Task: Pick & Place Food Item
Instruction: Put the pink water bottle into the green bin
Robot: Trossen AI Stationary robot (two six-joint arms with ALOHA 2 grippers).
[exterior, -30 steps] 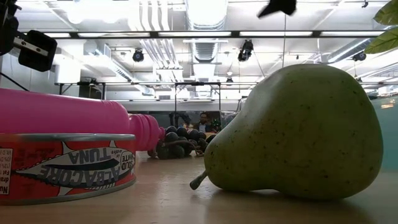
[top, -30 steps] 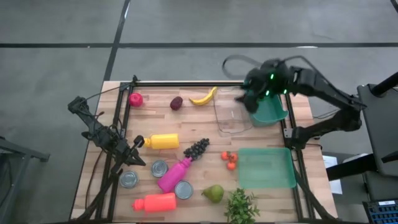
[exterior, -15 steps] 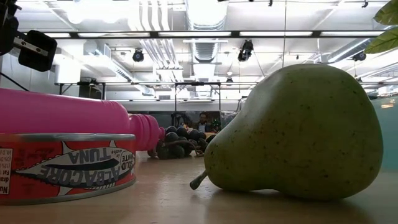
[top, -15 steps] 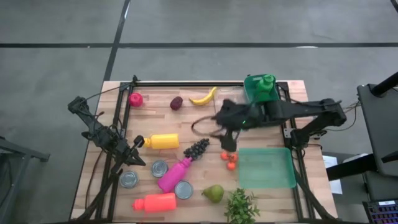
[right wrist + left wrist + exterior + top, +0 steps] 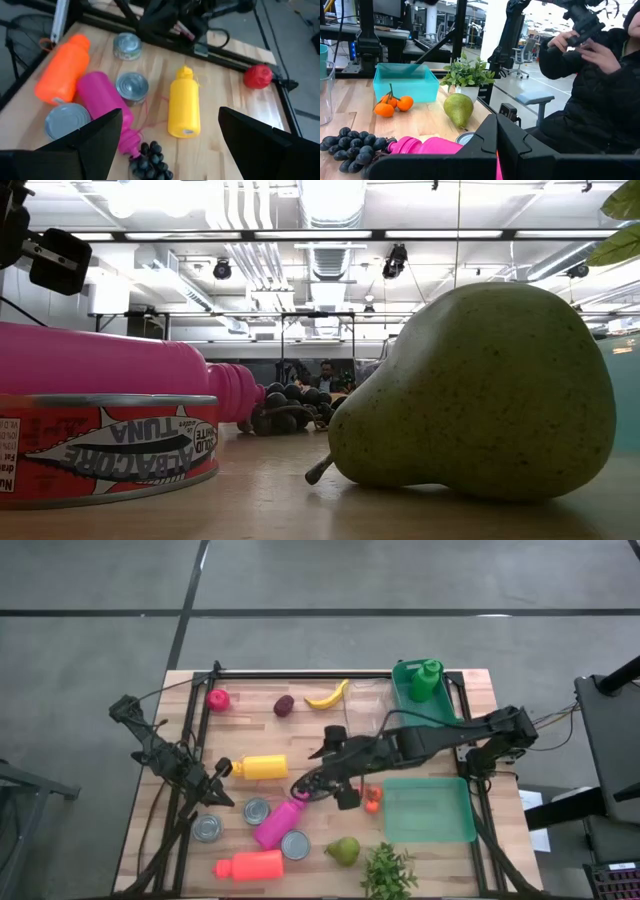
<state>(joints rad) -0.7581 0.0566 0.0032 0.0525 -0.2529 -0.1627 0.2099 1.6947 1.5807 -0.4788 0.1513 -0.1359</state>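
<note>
Our right pincer (image 5: 322,783) has swung left from the far green bin, fingers spread above the dark purple grape bunch (image 5: 150,163), apparently lining up a grasp.

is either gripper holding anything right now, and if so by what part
Nothing is held. The right gripper hangs open over the grapes, with nothing between its fingers. The left gripper is shut and empty by the yellow bottle.

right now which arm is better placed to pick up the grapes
Right. The right gripper hangs open directly over the grapes, which show between its fingers in the right wrist view. The left gripper is shut, parked near the table's left edge beside the yellow bottle.
</note>
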